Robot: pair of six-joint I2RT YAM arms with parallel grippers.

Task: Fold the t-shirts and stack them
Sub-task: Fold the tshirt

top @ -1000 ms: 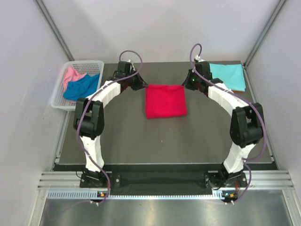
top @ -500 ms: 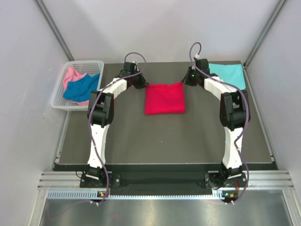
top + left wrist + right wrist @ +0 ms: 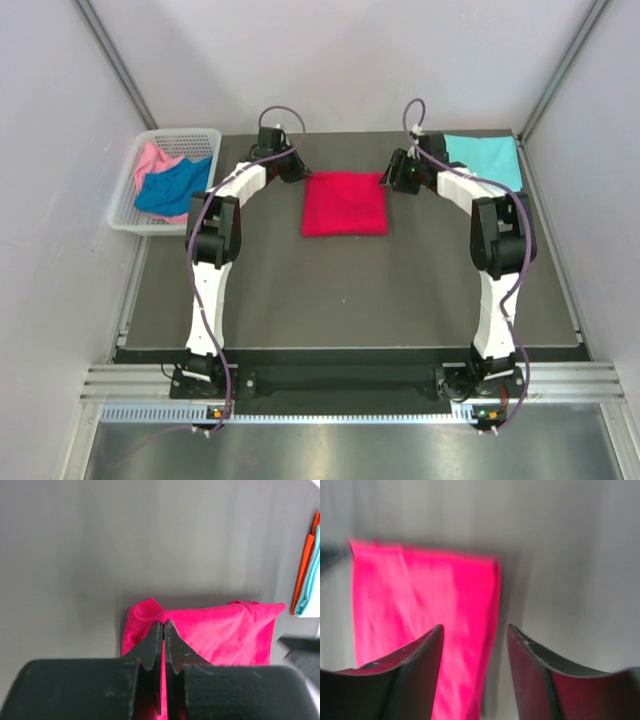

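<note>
A folded crimson red t-shirt (image 3: 345, 203) lies flat at the middle back of the dark table. My left gripper (image 3: 298, 172) is at its back left corner, shut on a bunched bit of that red cloth (image 3: 220, 635), with the fingertips (image 3: 163, 624) pinched together. My right gripper (image 3: 392, 178) hovers at the back right corner. In the right wrist view its jaws (image 3: 476, 630) stand apart over the red shirt's (image 3: 420, 595) edge, gripping nothing. A folded light turquoise t-shirt (image 3: 485, 160) lies at the back right, on top of an orange one (image 3: 303, 565).
A white lattice basket (image 3: 125, 205) stands on the table's back left corner, holding a crumpled pink shirt (image 3: 152, 160) and a royal blue one (image 3: 172, 187). Grey walls close in the back and both sides. Both arms arch over the table's sides.
The right gripper has opened and let go of the red shirt's corner. The shirt has slid slightly back and left, and both arms have stretched farther forward.
</note>
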